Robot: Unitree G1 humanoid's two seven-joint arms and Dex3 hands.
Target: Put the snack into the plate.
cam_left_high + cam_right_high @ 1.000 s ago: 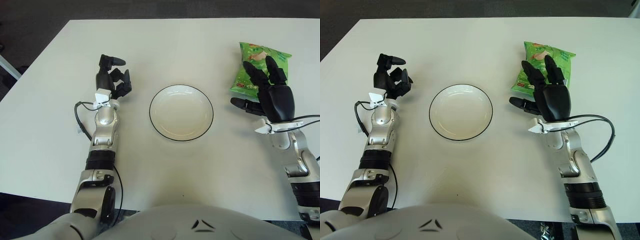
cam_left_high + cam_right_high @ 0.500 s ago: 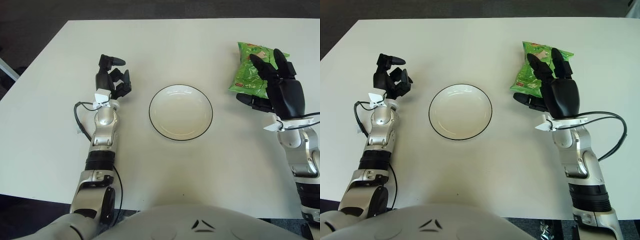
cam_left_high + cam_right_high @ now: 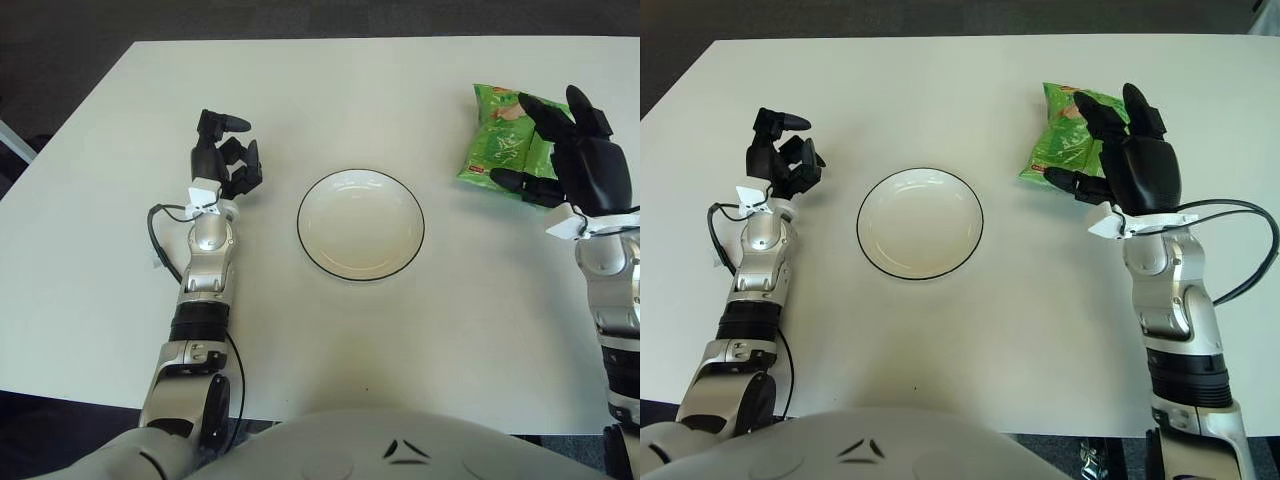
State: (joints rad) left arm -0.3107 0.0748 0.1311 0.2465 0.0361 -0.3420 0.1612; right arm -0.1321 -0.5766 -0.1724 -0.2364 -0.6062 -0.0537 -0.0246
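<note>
A green snack bag (image 3: 1058, 146) lies flat on the white table, to the right of the plate. The white plate (image 3: 920, 223) with a dark rim sits empty at the table's middle. My right hand (image 3: 1090, 140) covers the bag's right half. Its fingers are spread across the top of the bag, and its thumb (image 3: 1068, 181) reaches left along the bag's near edge. The fingers are not closed around the bag. My left hand (image 3: 782, 150) shows left of the plate with its fingers curled, holding nothing.
The table's far edge (image 3: 940, 40) runs along the top, with dark floor beyond it. A black cable (image 3: 1240, 260) loops out from my right forearm. Another cable (image 3: 715, 225) hangs by my left wrist.
My right hand has slid right and farther out, from the bag's middle onto its right half. The bag looks slightly bunched. The left hand has not moved.
</note>
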